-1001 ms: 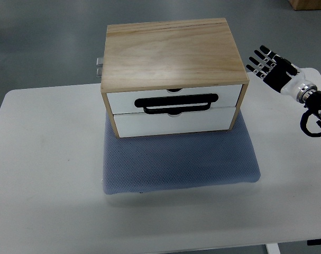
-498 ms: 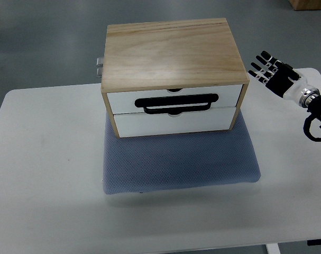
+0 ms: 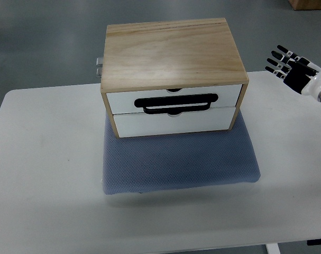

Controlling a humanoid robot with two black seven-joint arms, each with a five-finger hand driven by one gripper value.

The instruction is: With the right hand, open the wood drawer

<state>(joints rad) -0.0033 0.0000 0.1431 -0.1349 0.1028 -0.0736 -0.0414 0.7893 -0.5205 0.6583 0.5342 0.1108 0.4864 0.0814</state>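
wood drawer (image 3: 173, 100): two, both closed | right hand (image 3: 293, 67): one, fingers spread

The robot's right hand (image 3: 296, 67), seen at the frame's right edge: black jointed fingers (image 3: 279, 60) with pale silver bands at the knuckles, a black palm, a white wrist cuff, then a metallic ring and dark arm parts.

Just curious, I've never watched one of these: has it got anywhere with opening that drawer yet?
Nothing looks done so far: both white drawers of the wood box sit flush and closed. The right hand hovers off to the box's right, fingers spread, holding nothing and touching nothing. Everything is left: reach the black handle, grip it, and pull.
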